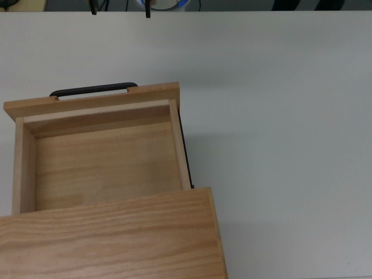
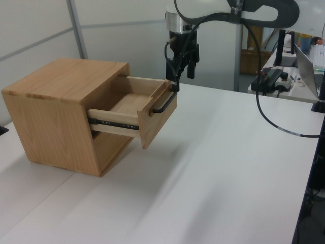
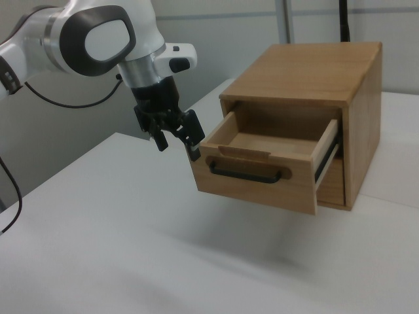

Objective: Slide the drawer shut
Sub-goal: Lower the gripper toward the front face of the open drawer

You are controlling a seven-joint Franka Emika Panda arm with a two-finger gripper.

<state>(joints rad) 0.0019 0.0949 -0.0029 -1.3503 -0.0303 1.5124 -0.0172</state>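
Light wooden box-shaped drawer (image 3: 265, 167) with thin black curved bar handle (image 3: 249, 174) stands pulled well out of the grained wooden cabinet (image 2: 61, 109), which sits on the white surface (image 2: 223, 168). Drawer interior empty. Black two-finger claw (image 3: 177, 139) hangs just off the front panel's left end in the right view, fingers spread, holding nothing. Judgement: set fingertips flat on the panel centre, near the handle, then push straight along the rails; an off-centre push could skew the drawer or shift the cabinet.
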